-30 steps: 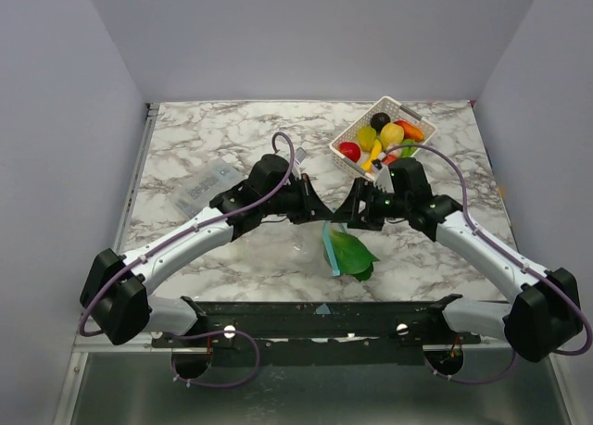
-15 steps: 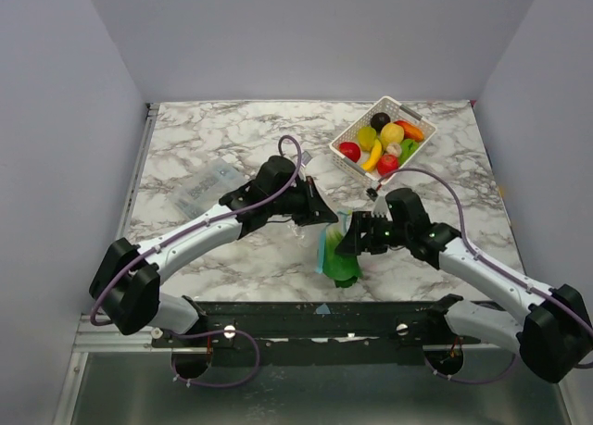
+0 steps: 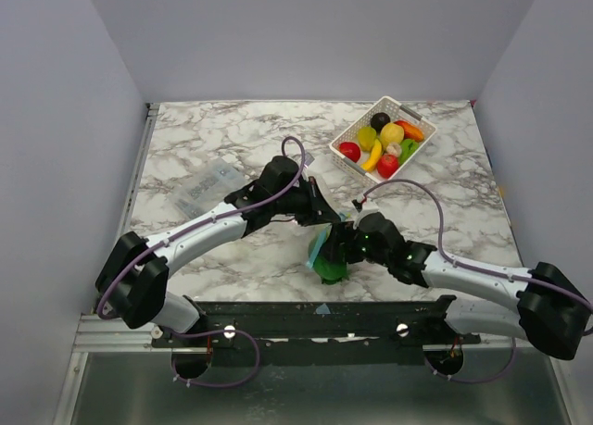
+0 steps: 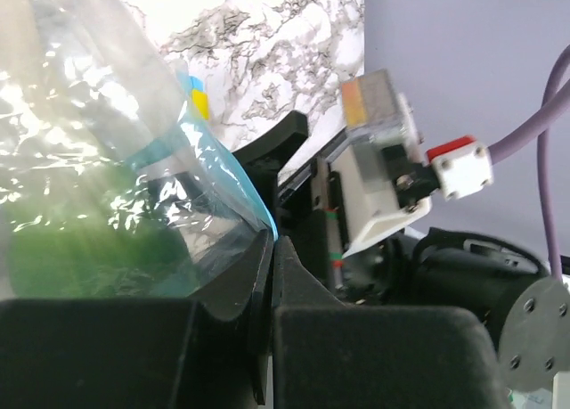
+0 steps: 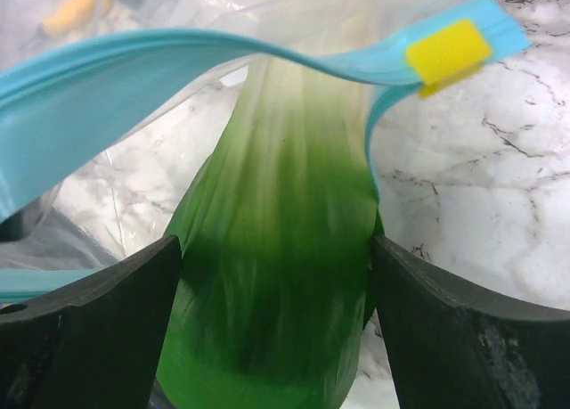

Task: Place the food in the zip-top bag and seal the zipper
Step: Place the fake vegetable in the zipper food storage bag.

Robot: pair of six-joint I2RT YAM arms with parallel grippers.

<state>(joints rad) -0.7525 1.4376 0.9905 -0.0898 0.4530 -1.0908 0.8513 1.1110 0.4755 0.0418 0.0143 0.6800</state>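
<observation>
"Right, where's the bag (image 3: pixel 314 251)?"

"Near the front edge of the table (image 3: pixel 213 129), about the middle. My left gripper (image 4: pixel 270 241) is clamped tight on its mouth, right at the blue zipper strip (image 5: pixel 134 61)."

"And the other one?"

"My right gripper (image 3: pixel 341 247) has its fingers (image 5: pixel 80 338) wide, one against each side of the green leafy vegetable (image 5: pixel 276 249). Its pale end sits in the bag's mouth. Whether they squeeze it, I cannot tell."

"Other food (image 3: pixel 382 143)?"

"In the white basket (image 3: pixel 350 166), far right."
</observation>
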